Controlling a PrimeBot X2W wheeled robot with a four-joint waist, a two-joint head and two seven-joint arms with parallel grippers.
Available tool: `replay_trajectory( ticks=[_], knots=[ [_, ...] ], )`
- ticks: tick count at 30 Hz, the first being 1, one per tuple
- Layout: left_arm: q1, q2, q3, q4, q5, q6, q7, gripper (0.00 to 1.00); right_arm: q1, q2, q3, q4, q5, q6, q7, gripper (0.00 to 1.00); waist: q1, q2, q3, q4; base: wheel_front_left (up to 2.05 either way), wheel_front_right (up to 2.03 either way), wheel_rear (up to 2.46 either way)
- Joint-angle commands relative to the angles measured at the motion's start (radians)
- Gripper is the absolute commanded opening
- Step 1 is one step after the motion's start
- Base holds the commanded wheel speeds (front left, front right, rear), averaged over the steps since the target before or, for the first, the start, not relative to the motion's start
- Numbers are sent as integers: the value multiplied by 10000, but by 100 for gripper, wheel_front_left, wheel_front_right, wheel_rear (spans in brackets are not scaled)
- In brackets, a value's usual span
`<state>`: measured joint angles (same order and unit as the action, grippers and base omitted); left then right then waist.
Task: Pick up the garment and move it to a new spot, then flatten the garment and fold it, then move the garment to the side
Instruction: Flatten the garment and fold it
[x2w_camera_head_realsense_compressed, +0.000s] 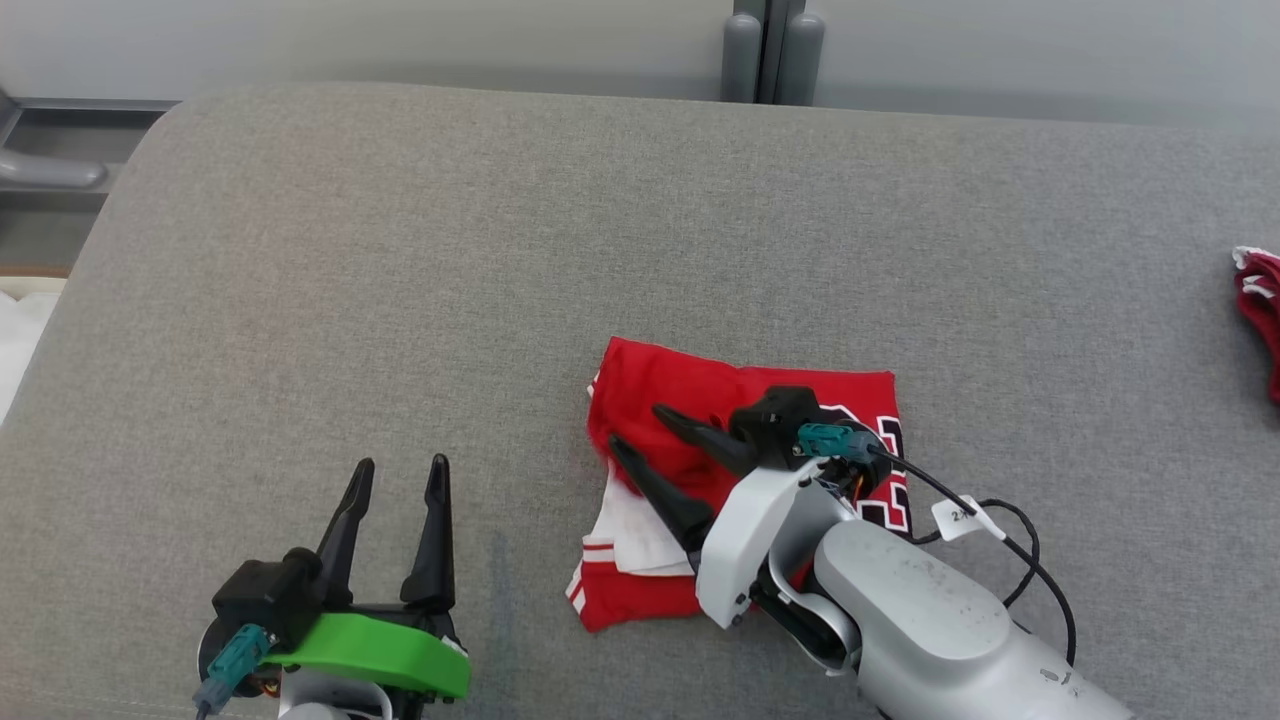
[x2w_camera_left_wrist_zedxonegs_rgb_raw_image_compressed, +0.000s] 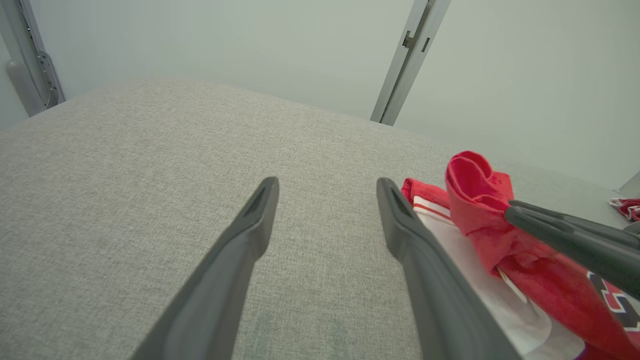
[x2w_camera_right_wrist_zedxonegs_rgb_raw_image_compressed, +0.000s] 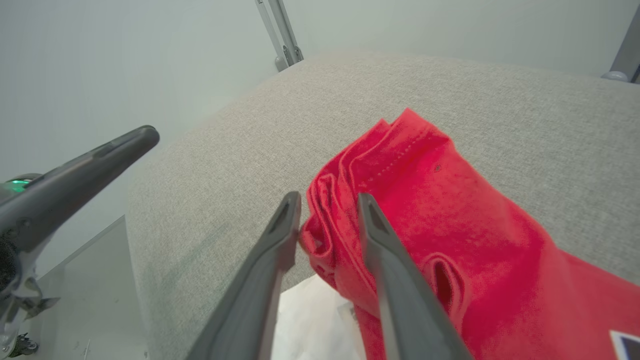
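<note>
2 long fingers of the left gripper (x2w_camera_head_realsense_compressed: 401, 463) stand spread wide over bare grey cushion (x2w_camera_head_realsense_compressed: 500, 250) — holding nothing. The right gripper (x2w_camera_head_realsense_compressed: 638, 427) sits at the left edge of the folded red jersey (x2w_camera_head_realsense_compressed: 660, 385), jaws parted, a bunched red fold between them. The red jersey lies mid-cushion, white fabric showing at its near edge; another red garment (x2w_camera_head_realsense_compressed: 1262, 300) lies far right.

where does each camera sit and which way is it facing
Head view: on the head, looking down at the cushion and garment; left gripper, right gripper and its forearm show.
Left wrist view: on the left wrist, looking along its fingers across the cushion toward the wall.
Right wrist view: on the right wrist, looking along its fingers at the garment's folded edge.
Both wrist views share the garment and the other arm's gripper.
</note>
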<state>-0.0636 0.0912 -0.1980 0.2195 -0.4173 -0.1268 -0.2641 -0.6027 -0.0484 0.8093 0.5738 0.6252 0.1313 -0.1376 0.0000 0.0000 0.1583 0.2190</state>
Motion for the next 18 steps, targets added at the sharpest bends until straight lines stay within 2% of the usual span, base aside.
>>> replay_trajectory(
  ticks=[1, 8, 18],
  knots=[
    [-9, -19, 1, 6, 6, -40, 3, 100, -117, -47, 56, 66, 66, -14, -108, 100, 0, 0, -31, -6, 0, 0, 0],
    [108, -32, -64, -17, 74, -48, 3, 100, -363, -47, -132, 126, 135, -14, -601, 100, 0, 0, -177, -323, 0, 0, 0],
    [-17, -17, -216, -89, 142, -55, 3, 100, -619, -44, -1821, 263, -1141, -14, -1137, 100, 0, 0, -271, -910, 0, 0, 0]
  ],
)
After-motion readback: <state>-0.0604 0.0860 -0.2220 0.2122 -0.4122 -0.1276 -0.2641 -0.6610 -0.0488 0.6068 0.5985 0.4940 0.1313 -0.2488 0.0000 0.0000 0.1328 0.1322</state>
